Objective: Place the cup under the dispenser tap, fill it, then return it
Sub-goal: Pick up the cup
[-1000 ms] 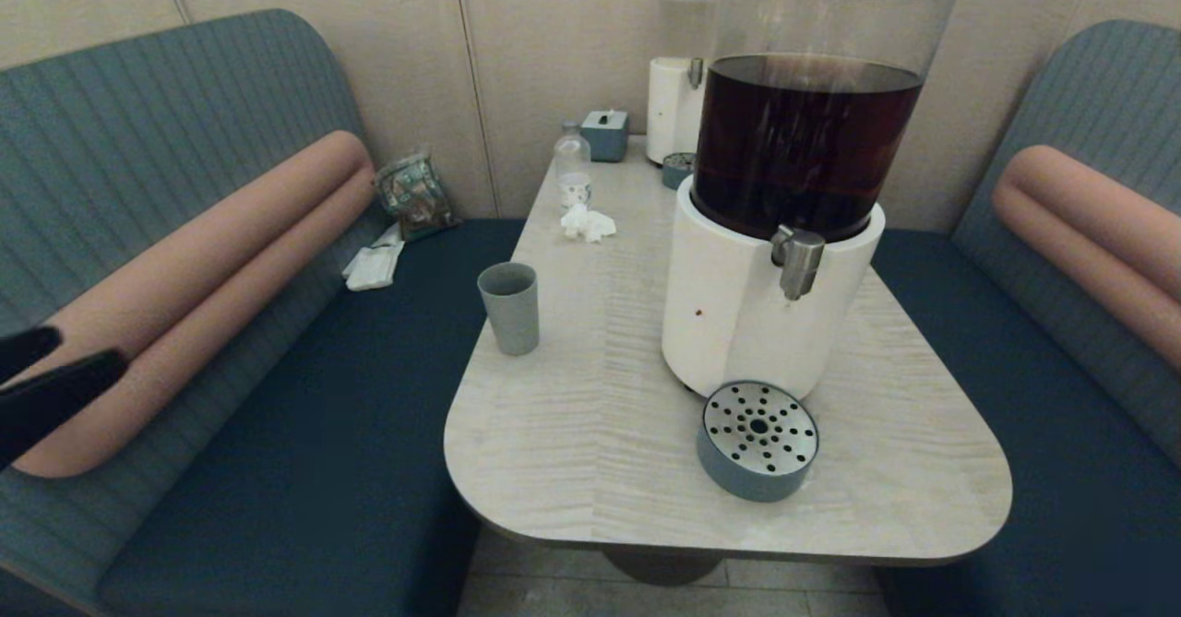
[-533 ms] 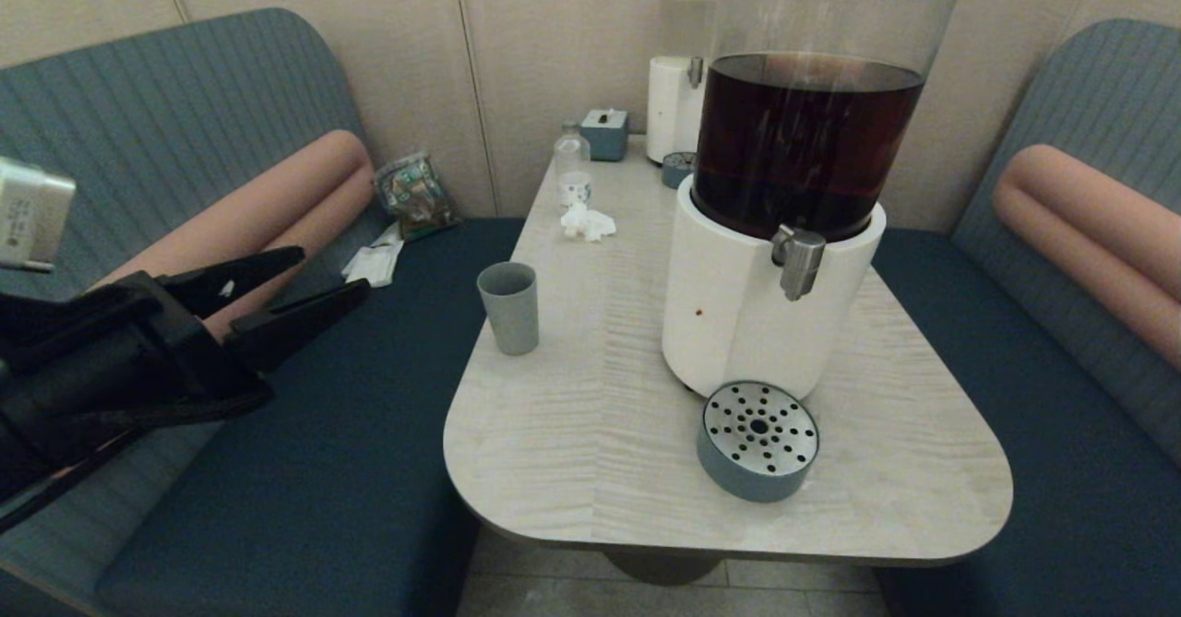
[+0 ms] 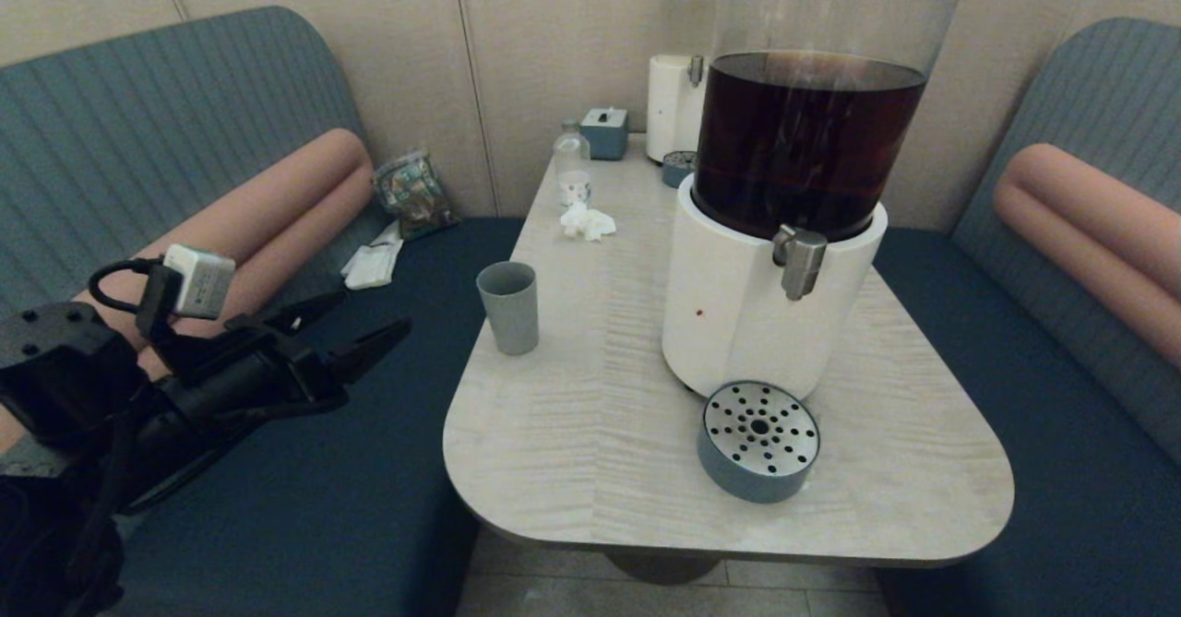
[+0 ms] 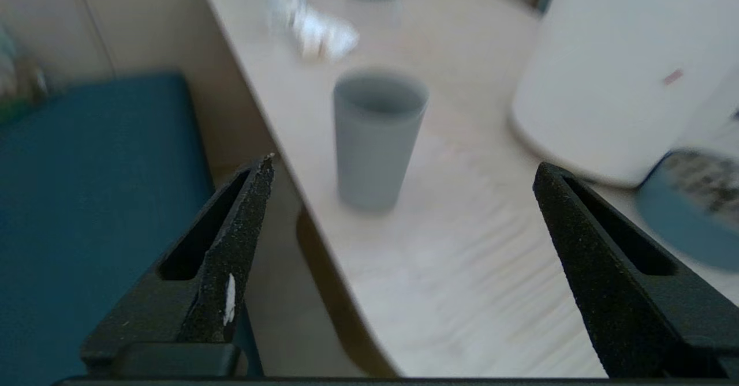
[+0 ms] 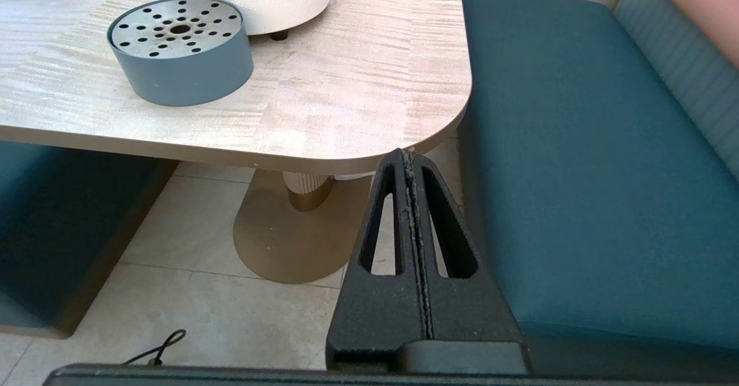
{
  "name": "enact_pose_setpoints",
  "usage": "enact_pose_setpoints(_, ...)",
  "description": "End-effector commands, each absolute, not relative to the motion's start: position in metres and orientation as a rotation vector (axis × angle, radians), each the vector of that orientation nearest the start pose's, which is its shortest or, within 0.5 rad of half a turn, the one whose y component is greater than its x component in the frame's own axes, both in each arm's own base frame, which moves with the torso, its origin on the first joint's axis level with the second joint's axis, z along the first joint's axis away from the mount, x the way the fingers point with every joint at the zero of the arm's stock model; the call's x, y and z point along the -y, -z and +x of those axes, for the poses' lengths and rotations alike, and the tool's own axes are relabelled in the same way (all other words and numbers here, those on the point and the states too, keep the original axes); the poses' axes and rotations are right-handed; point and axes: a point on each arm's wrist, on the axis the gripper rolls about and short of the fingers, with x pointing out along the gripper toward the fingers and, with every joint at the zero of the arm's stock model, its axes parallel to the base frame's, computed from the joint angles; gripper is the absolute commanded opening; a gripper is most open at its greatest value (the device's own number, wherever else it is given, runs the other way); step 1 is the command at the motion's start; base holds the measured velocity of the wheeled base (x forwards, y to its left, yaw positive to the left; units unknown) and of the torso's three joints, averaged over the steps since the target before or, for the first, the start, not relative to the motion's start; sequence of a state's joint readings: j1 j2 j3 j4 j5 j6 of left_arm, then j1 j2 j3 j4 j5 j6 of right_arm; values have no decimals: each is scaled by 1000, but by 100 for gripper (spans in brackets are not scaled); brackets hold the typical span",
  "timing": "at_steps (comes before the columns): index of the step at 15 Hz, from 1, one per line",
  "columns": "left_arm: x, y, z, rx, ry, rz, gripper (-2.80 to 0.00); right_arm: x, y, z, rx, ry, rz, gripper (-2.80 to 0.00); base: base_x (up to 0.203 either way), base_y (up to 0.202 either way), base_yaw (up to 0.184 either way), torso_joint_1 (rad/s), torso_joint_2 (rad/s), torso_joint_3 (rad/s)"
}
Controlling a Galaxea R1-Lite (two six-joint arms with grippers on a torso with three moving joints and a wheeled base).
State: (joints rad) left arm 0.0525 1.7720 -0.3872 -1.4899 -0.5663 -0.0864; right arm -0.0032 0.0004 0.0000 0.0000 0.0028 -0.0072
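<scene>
The grey-blue cup stands upright and empty near the table's left edge. My left gripper hovers over the bench seat to the cup's left, open wide with nothing between its fingers, pointing at the cup and still a short way off. The steel dispenser tap juts from the white base of the big dispenser, whose tank holds dark brown liquid. My right gripper is shut and empty, parked low below the table's near right corner; the head view does not show it.
A round blue-grey drip tray sits before the dispenser base. Further back are a clear bottle, crumpled tissue, a tissue box and a second paler dispenser. Blue benches flank the table.
My left arm has swung in from the far left edge towards the table, its open fingers now closer to the cup. The cup and everything on the table stayed still.
</scene>
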Motion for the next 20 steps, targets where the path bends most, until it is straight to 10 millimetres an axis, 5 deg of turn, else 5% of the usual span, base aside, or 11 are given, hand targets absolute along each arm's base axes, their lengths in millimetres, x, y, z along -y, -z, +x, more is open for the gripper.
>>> enact_pose_setpoints(1, -5, -118, 280, -11, 510, -82, 0, 0, -75, -23, 0, 0, -8, -280, 0, 0, 0, 0, 0, 0)
enact_pose_setpoints(13, -1, -53, 307, -220, 790, -220, 0, 0, -75, -23, 0, 0, -8, -280, 0, 0, 0, 0, 0, 0)
enact_pose_setpoints(20, 2, -63, 377, -11, 760, -87, 0, 0, -75, -23, 0, 0, -8, -280, 0, 0, 0, 0, 0, 0)
